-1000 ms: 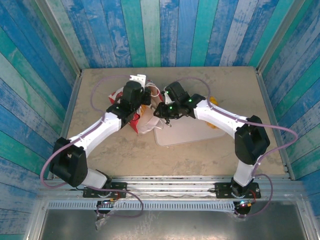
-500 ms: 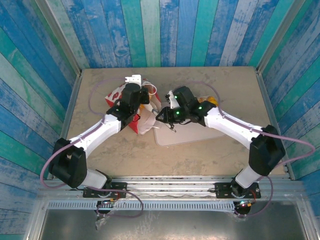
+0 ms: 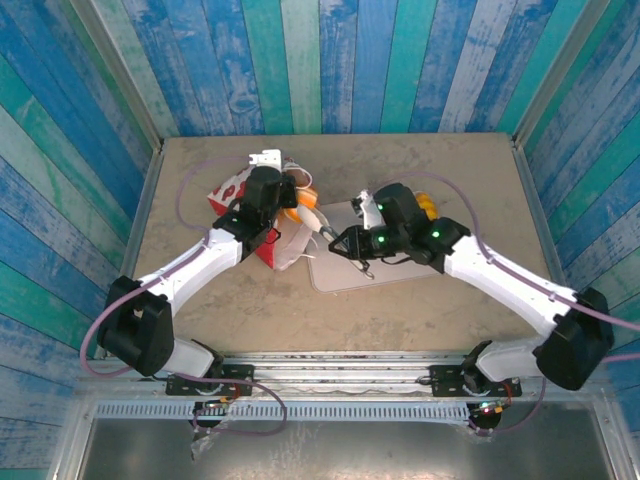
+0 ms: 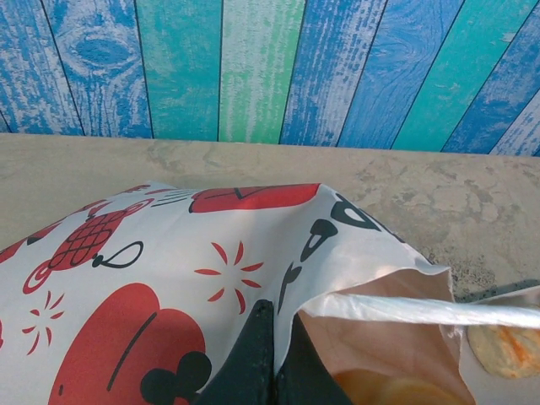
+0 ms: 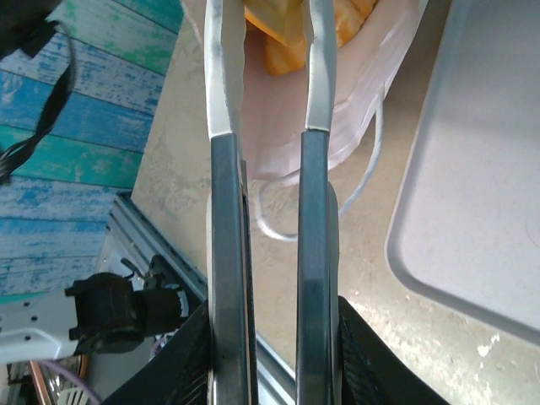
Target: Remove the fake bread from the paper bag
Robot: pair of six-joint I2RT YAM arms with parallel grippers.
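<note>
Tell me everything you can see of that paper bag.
The paper bag is white outside with red and black prints, pale inside, crumpled, with thin white handles. It sits on the table left of the pale tray, mouth toward the tray, orange fake bread showing in it. The left pincer is shut on its rim.

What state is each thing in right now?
paper bag: tipped over, mouth open
fake bread: one piece gripped, others in the bag's mouth
left pincer: shut on paper bag's rim
right pincer: shut on fake bread piece
tray: flat beside the bag
</note>
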